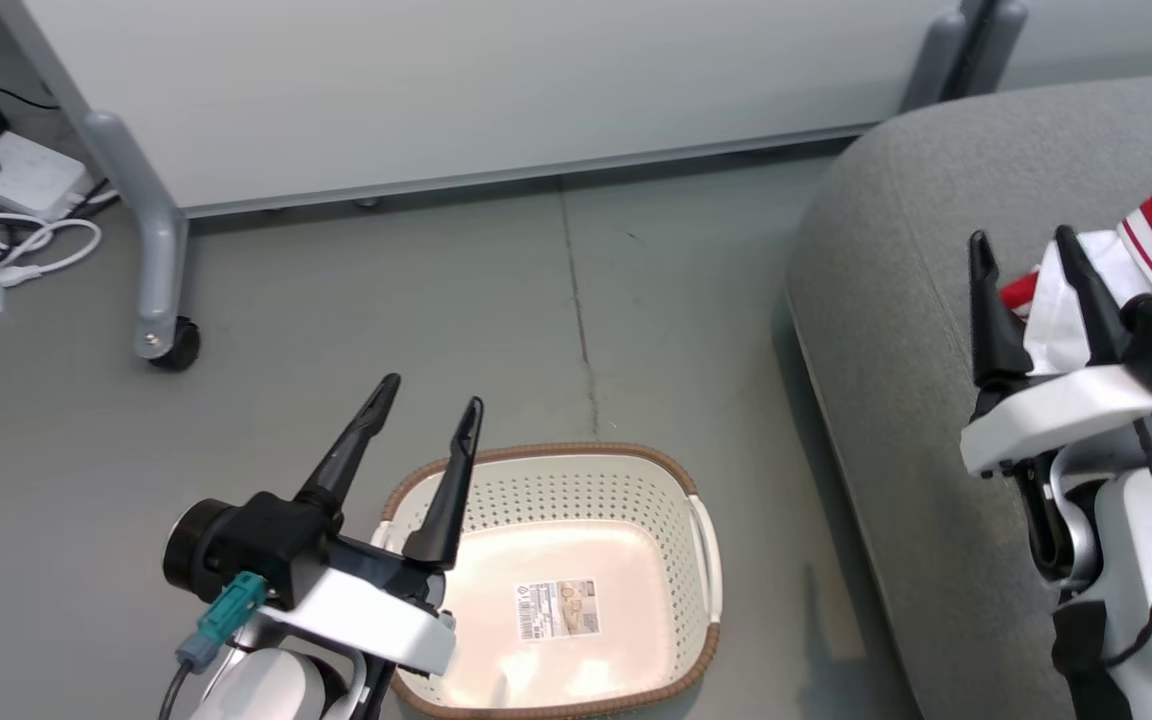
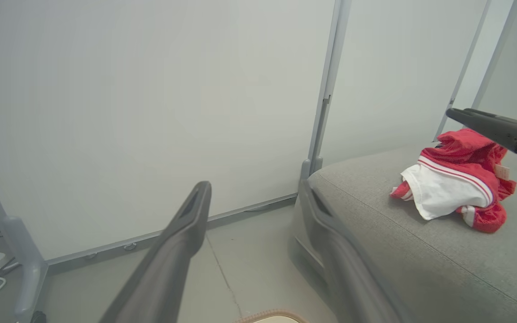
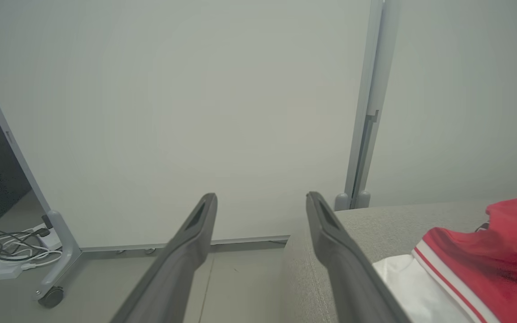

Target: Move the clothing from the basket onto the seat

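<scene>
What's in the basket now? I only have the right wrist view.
Observer: No garments. The basket has a bare bottom, with only a barcode sticker on it.
Operator: And the other arm?
Observer: The left gripper hovers by the basket's left rim, jaws open and holding nothing.
Operator: And what I can half see at my right edge?
Observer: That is the clothing. The left wrist view shows it lying in one crumpled red-and-white heap on the seat.
</scene>
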Tool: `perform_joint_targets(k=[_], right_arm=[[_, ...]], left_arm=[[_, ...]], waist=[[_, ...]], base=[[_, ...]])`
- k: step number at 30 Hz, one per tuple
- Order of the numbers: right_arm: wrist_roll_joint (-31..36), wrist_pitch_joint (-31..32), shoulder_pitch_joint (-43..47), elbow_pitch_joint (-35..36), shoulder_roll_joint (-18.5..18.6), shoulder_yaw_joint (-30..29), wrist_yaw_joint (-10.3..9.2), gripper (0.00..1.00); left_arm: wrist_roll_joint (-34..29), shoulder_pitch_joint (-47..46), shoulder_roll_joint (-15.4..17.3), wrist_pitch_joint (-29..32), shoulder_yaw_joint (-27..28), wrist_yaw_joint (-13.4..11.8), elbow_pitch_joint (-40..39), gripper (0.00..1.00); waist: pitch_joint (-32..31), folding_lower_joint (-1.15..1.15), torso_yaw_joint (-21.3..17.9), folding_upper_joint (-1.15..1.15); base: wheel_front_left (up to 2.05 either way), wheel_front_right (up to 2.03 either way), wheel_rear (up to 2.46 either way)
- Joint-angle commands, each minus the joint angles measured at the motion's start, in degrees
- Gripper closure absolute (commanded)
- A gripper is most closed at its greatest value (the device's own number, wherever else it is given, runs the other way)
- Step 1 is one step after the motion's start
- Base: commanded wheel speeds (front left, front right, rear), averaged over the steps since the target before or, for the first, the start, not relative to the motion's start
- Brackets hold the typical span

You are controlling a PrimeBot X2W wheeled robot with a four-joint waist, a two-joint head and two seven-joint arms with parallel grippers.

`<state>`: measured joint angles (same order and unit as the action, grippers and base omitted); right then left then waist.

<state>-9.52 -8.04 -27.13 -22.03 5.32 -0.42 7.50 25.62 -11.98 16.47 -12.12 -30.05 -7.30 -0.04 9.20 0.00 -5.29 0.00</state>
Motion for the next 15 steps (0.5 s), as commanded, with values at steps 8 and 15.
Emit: perform_joint_targets(k=[8,15], right_arm=[[1.0,5.1,8.9,11.3,-1.8,0.0,-0.01,0.00],[1.0,6.9,13.9,15.4,-2.2,0.0,-0.01,0.00]], left_arm=[[2.7,0.5,-1.3,-2.0,5.1,-2.8,1.9,0.00],[4.1,1.7,-1.4,-2.9,10.1,-3.8,4.3,0.00]], waist=[[-3.3,0.00,4.7,0.00],[-4.7,0.00,5.9,0.00]], base=[[0.00,0.00,0.00],[0.00,0.00,0.00]])
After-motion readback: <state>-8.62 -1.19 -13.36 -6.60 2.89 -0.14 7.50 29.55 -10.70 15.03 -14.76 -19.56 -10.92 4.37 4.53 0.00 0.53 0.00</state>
